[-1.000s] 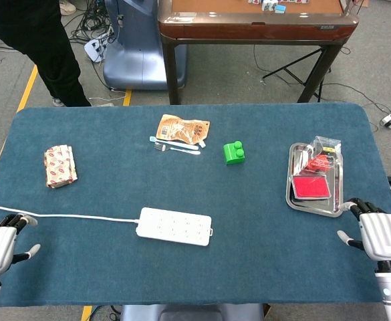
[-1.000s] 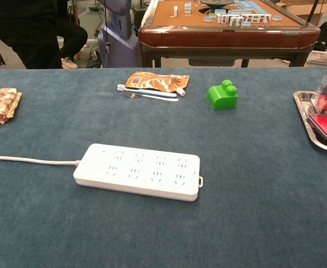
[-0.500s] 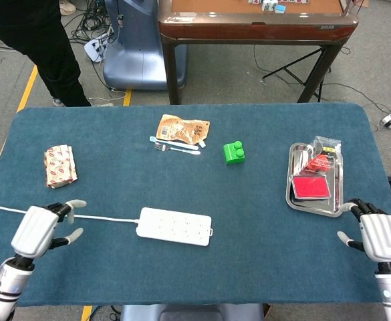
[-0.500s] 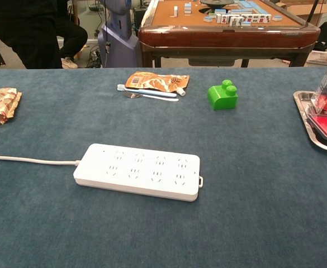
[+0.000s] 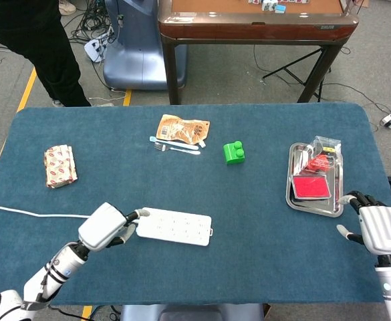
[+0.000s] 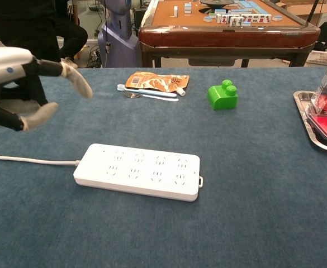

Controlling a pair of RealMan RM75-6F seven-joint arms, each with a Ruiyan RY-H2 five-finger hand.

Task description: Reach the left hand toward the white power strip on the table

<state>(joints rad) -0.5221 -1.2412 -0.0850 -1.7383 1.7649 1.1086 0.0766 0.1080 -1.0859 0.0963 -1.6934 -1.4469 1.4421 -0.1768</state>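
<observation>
Left hand (image 5: 103, 226) stretched fwd from near-left corner of table, fingers (image 6: 74, 77) apart, holding nothing, seemingly hovering. Right hand (image 5: 380, 229) raised at near-right edge, held sideways, fingers spread, prob. hovering — hard to tell from head view.

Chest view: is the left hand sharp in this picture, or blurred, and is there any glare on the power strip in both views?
Chest view: the left hand is large and slightly soft at the frame's left edge; the power strip is sharp, evenly lit, without glare. Head view: the left hand and the power strip are both clear, with only soft shadows under them.
</observation>
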